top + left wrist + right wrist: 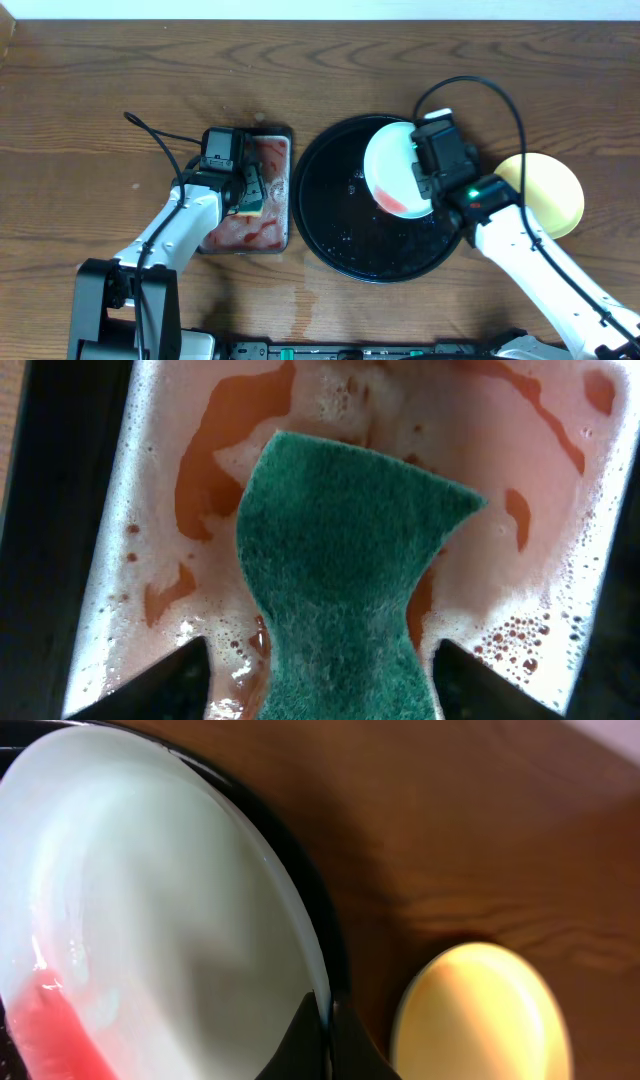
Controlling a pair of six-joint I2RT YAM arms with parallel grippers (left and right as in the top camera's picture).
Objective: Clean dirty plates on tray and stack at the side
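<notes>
Hold plate (390, 160) by rim in clenched right gripper (325, 1032), tilted over tray (330, 225). Open left gripper (250, 190) around sponge in basin (272, 160). Wipe red smear (60, 1030) lightly; avoid levering rim loose.

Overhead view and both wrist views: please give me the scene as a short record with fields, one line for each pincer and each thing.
left pincer: opening around the green sponge
green sponge: over the sponge tray, which holds reddish foamy water
right pincer: shut on the rim of the aqua plate
aqua plate: over the black tray, red sauce at one edge
yellow plate: on the table beside the black tray, outside it
plates in view: two
</notes>
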